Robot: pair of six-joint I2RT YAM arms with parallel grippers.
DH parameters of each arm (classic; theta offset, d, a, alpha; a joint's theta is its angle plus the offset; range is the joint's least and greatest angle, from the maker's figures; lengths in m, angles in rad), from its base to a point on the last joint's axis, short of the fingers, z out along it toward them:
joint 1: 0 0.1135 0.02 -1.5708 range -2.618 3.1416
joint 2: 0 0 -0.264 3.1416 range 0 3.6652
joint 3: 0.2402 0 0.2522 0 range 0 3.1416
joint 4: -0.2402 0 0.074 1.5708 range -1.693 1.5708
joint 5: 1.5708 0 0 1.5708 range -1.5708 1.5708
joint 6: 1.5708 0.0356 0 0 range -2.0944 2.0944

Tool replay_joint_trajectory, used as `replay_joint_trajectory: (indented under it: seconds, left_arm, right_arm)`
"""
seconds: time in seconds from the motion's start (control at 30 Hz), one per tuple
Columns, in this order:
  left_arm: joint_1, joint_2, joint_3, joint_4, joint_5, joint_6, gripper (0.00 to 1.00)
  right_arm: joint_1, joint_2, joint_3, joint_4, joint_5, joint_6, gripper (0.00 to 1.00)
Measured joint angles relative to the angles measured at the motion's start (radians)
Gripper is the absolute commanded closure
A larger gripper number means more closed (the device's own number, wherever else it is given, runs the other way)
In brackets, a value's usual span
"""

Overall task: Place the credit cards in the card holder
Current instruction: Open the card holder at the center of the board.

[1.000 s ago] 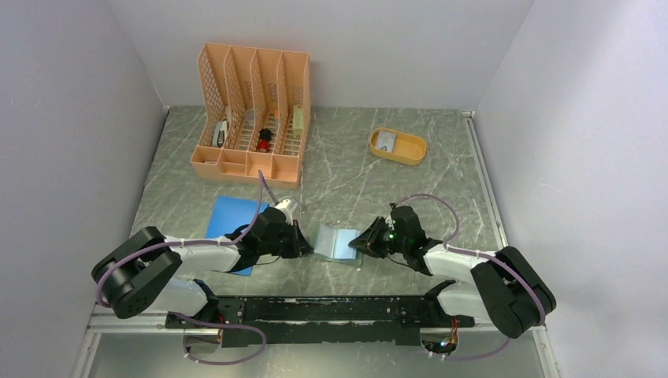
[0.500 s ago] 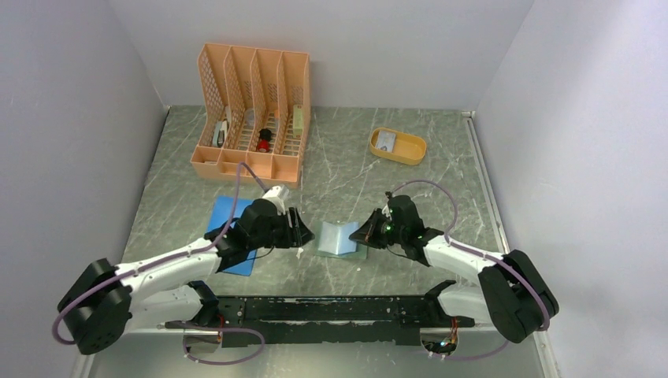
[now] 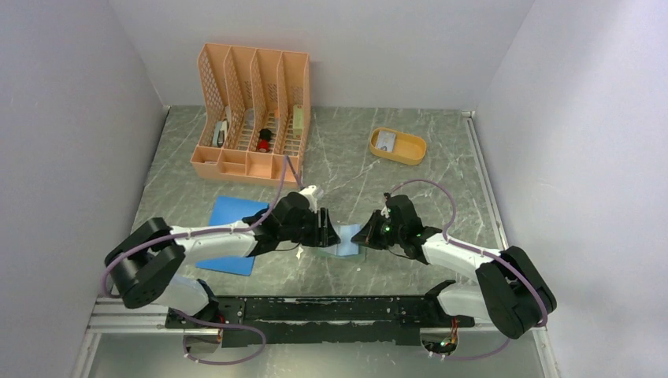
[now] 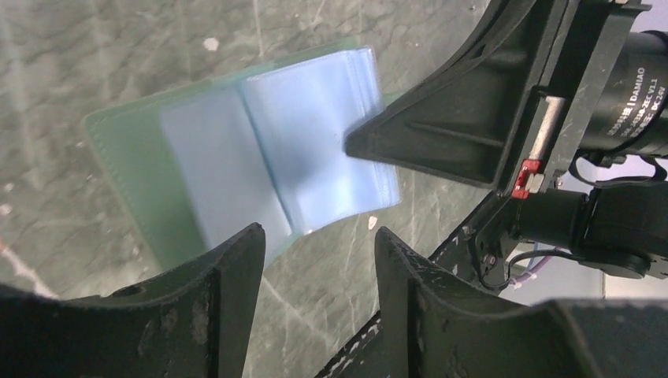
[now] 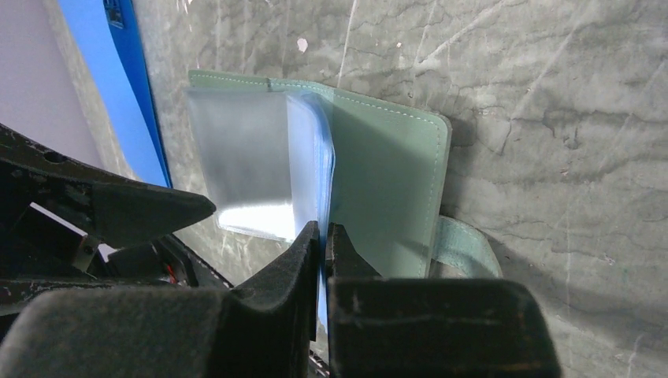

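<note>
Card holder (image 5: 386,181) lies open; R gripper (image 5: 323,235) pinching its clear pocket leaf (image 5: 321,177); L gripper (image 4: 315,252) jaws apart just above.

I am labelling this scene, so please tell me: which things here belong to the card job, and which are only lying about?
Job: card holder, open, one pocket leaf pinched by the right hand; credit card, lying in the yellow tray; left hand, open.
Lying about: orange file rack; blue pad.
</note>
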Motion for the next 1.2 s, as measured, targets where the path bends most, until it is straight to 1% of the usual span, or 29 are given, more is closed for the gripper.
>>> replay_joint_trajectory:
  seconds: [0.3,0.57,0.63,0.7,0.83,0.93,1.0,1.03,1.1,1.2]
  left_arm:
    - [-0.026,0.145,0.092,0.045,0.023,0.019,0.42]
    - [-0.028,0.245,0.109,0.023,0.004,0.027,0.43]
    - [-0.028,0.255,0.118,0.022,-0.001,0.027,0.47]
    - [-0.028,0.264,0.126,0.021,-0.006,0.028,0.52]
    - [-0.028,0.281,0.131,0.026,-0.020,0.028,0.71]
    - [-0.028,0.292,0.131,0.027,-0.031,0.026,0.83]
    - [-0.028,0.299,0.133,0.027,-0.037,0.027,0.89]
    - [-0.028,0.301,0.134,0.026,-0.040,0.027,0.91]
    - [-0.028,0.303,0.136,0.024,-0.045,0.026,0.95]
    - [-0.028,0.305,0.136,0.024,-0.049,0.026,0.95]
  right_arm:
    - [0.000,0.010,0.000,-0.005,-0.002,-0.008,0.94]
    - [0.000,0.014,0.000,0.005,-0.019,-0.008,0.94]
    - [0.000,0.014,0.000,0.010,-0.029,-0.008,0.94]
    - [0.000,0.014,0.000,0.017,-0.038,-0.008,0.94]
    - [0.000,0.014,0.000,0.032,-0.054,-0.009,0.93]
    - [0.000,0.014,0.000,0.034,-0.058,-0.011,0.92]
    - [0.000,0.014,0.000,0.034,-0.059,-0.013,0.91]
    - [0.000,0.013,0.000,0.034,-0.060,-0.014,0.89]
    - [0.000,0.008,0.000,0.034,-0.062,-0.015,0.81]
    - [0.000,-0.003,0.000,0.031,-0.063,-0.014,0.68]
